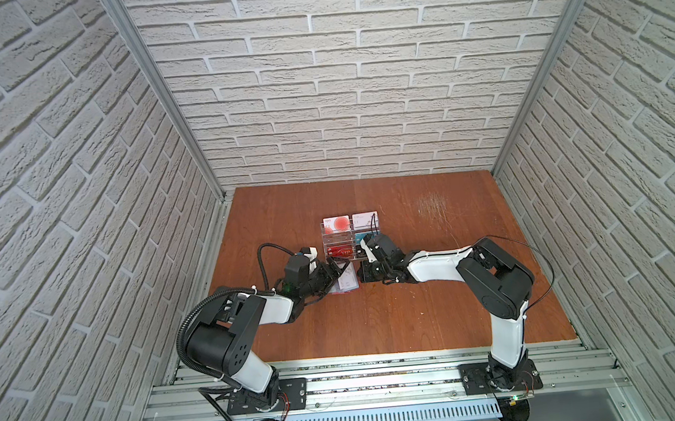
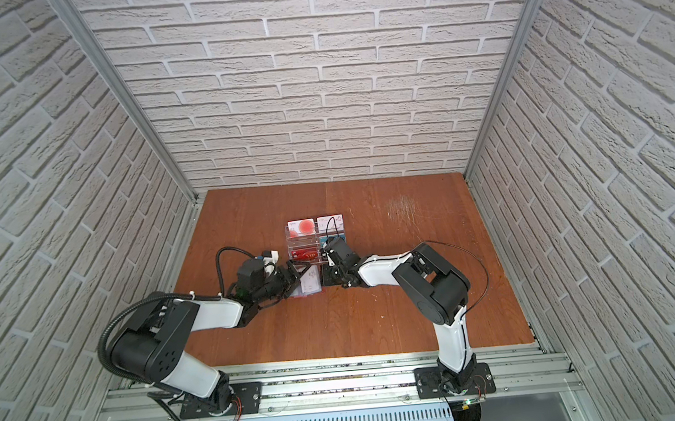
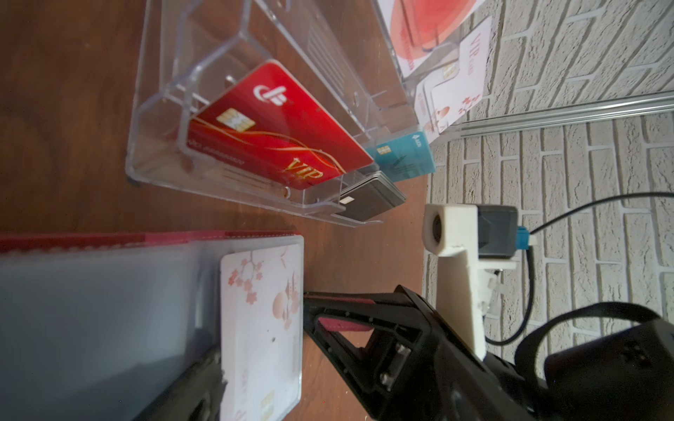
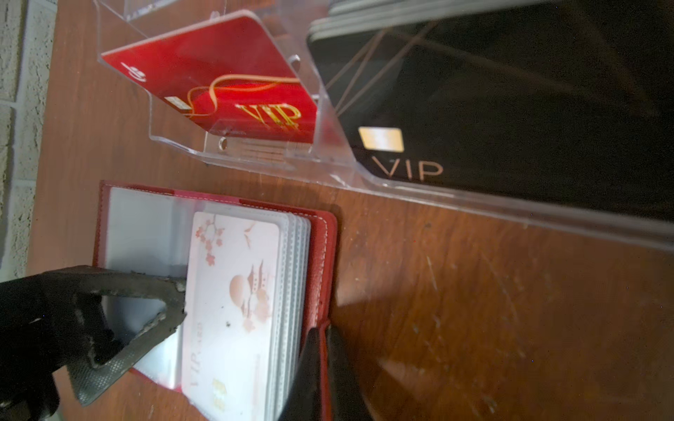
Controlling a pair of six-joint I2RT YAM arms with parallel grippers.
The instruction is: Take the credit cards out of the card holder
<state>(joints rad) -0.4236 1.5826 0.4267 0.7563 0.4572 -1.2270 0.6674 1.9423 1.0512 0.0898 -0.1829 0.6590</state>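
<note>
Surface [image 1: 418, 296]: brown wood, everything sat on it.
Rack [image 3: 164, 109]: clear plastic, stood just behind the holder [image 4: 322, 255].
Left end effector [image 1: 336, 277]: released and wide, one finger [image 4: 171, 291] pressed on a clear sleeve [image 4: 146, 226] beside the card [image 4: 233, 310].
Right end effector [image 4: 324, 359]: clenched on the holder's red cover edge.
Holder: red, lay open between both end effectors.
Card: white with pink flowers, lay on top in the open holder.
</note>
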